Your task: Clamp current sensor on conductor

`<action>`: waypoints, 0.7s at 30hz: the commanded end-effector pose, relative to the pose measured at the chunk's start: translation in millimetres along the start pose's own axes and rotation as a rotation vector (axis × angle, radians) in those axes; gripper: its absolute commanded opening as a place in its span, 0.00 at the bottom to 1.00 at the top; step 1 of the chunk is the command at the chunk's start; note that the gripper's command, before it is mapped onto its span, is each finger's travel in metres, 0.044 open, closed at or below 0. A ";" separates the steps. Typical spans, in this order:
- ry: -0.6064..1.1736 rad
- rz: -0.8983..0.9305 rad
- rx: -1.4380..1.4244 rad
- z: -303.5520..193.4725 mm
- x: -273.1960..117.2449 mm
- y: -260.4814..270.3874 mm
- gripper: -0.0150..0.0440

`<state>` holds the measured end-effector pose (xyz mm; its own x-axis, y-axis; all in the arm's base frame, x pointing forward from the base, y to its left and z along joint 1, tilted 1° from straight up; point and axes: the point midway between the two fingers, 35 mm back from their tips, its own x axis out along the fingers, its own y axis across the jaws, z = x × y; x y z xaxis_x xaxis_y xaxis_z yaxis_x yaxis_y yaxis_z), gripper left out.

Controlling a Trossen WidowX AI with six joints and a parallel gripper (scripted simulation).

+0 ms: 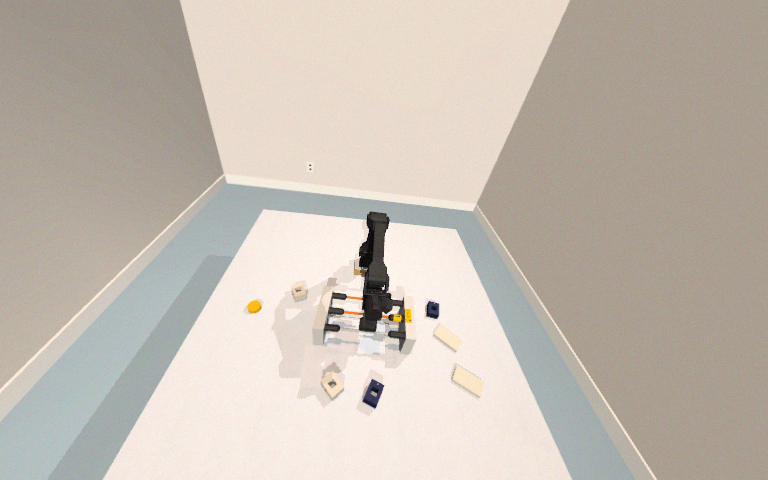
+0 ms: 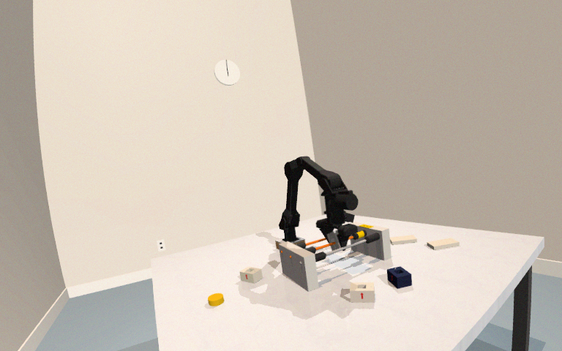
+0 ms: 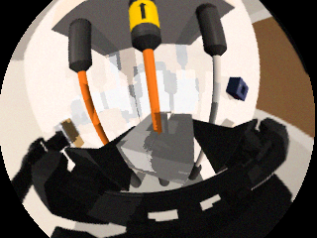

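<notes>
My gripper (image 3: 162, 125) (image 2: 337, 240) is shut on the grey sensor (image 3: 174, 135) (image 2: 332, 241), low between the two end walls of the rack. The middle orange conductor (image 3: 152, 81) (image 2: 325, 246) (image 1: 352, 312) runs into the sensor's top in the wrist view. The yellow marker (image 3: 144, 16) (image 2: 360, 235) (image 1: 397, 318) with a black arrow sits on that conductor at the far end wall. The sensor's own arrow and its latch cannot be made out, nor whether its jaws have closed fully. In the top view the arm hides the sensor.
An orange conductor (image 3: 88, 106) and a grey one (image 3: 215, 89) flank the middle one. The rack's end walls (image 2: 313, 273) (image 2: 386, 243) stand upright. Cream blocks (image 2: 251, 276) (image 2: 369, 295), navy blocks (image 1: 370, 401) (image 1: 432, 314), cream slabs (image 1: 447, 337) (image 1: 467, 380) and a yellow disc (image 1: 253, 306) lie around.
</notes>
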<state>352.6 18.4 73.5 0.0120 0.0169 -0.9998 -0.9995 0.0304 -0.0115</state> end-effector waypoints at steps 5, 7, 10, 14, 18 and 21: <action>0.000 -0.002 0.000 0.0 -0.7 -0.2 0.25; 0.000 -0.002 0.000 0.0 -0.7 -0.2 0.25; 0.000 -0.002 0.000 0.0 -0.7 -0.2 0.25; 0.000 -0.002 0.000 0.0 -0.7 -0.2 0.25; 0.000 0.000 0.000 0.0 0.0 0.0 0.39; 0.000 0.000 0.000 0.0 0.0 0.0 0.52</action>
<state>352.5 18.4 73.3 0.0116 0.0169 -0.9998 -0.9995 0.0304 -0.0111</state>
